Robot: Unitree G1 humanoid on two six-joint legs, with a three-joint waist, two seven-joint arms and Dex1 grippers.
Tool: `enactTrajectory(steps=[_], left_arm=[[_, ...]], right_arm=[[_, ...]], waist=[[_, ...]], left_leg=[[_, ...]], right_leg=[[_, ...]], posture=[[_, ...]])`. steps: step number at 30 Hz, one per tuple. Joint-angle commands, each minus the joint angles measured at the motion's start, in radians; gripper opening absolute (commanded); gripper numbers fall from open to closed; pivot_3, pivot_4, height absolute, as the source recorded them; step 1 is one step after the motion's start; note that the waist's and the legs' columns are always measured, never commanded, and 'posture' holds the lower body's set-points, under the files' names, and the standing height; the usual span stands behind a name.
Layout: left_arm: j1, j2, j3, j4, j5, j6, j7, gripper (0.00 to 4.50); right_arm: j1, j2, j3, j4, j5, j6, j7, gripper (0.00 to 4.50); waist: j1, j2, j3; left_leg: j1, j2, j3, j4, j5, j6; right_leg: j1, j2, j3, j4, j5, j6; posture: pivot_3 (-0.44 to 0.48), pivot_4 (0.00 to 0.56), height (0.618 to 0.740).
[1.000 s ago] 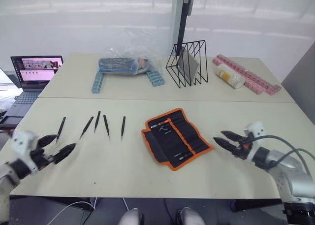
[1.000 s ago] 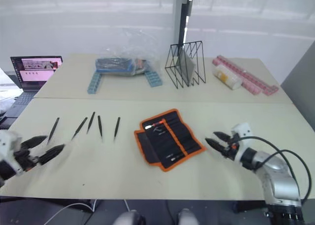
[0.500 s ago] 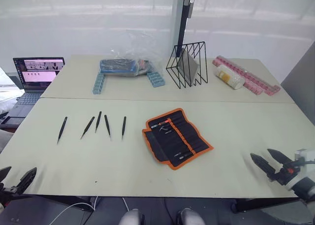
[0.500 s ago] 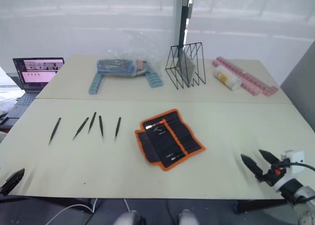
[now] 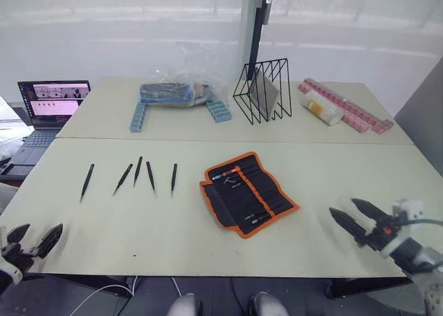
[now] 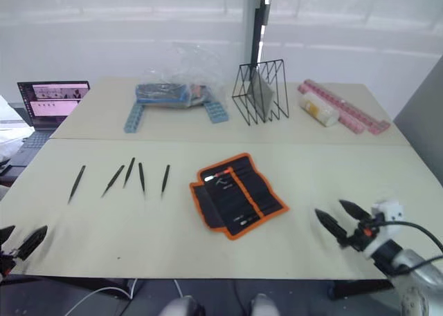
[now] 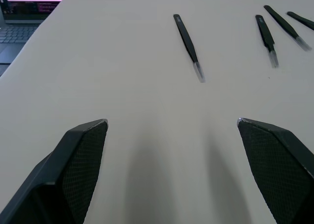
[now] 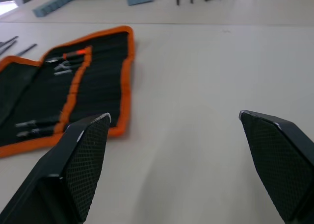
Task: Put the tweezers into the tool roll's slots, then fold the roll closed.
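Five tweezers (image 5: 138, 171) lie loose in a row at nine o'clock of the tool roll (image 5: 247, 193), which is spread open mid-table, so none of the tweezers looks slotted yet and the fold is still to do. The slots (image 8: 64, 111) show a few small tools already tucked in, seen closer from the right wrist. The left gripper (image 5: 33, 238), at seven o'clock, and the right gripper (image 5: 354, 218), at four, both hang released and empty.
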Motion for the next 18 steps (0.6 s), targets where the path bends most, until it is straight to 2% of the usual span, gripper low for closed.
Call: enactTrajectory(steps=[1, 5, 9, 13, 18], left_arm=[[-0.033, 0.001, -0.015, -0.08, -0.001, 0.046, 0.088, 4.5], [-0.124, -0.043, -0.04, -0.169, -0.009, 0.147, 0.257, 4.5], [-0.211, -0.05, -0.073, -0.185, 0.006, 0.219, 0.352, 4.5], [-0.315, -0.006, -0.156, -0.126, 0.061, 0.307, 0.419, 4.5], [-0.388, 0.012, -0.248, -0.023, 0.093, 0.327, 0.385, 4.5]], right_arm=[[-0.06, -0.053, 0.038, -0.068, 0.048, 0.074, 0.02, 4.46], [-0.206, -0.114, 0.151, -0.071, 0.084, 0.167, 0.09, 4.46], [-0.301, -0.148, 0.246, -0.033, 0.069, 0.185, 0.18, 4.46], [-0.397, -0.159, 0.326, 0.008, 0.047, 0.193, 0.241, 4.46], [-0.463, -0.141, 0.354, 0.014, 0.052, 0.202, 0.245, 4.46]], waist=[[0.001, -0.001, -0.001], [-0.001, -0.001, -0.001], [0.001, -0.002, -0.001], [0.002, -0.002, -0.001], [-0.001, -0.002, -0.001]], left_leg=[[0.0, 0.0, 0.0, 0.0, 0.0, 0.0], [-0.001, 0.0, 0.0, 0.0, 0.0, 0.0], [-0.001, 0.0, -0.001, 0.0, 0.0, 0.0], [-0.002, -0.001, -0.001, 0.0, 0.0, 0.0], [-0.002, -0.002, -0.001, 0.0, 0.0, 0.0]], right_leg=[[0.0, 0.0, 0.0, 0.0, 0.0, 0.0], [-0.001, 0.0, 0.0, 0.0, 0.0, 0.0], [-0.001, 0.001, -0.001, 0.0, 0.001, 0.0], [-0.001, 0.001, -0.001, 0.0, 0.001, 0.001], [-0.002, 0.001, -0.001, 0.0, 0.001, 0.001]], posture=[[0.0, 0.15, 0.722], [0.0, 0.15, 0.722], [0.0, 0.15, 0.722], [0.0, 0.15, 0.722], [0.0, 0.15, 0.722]])
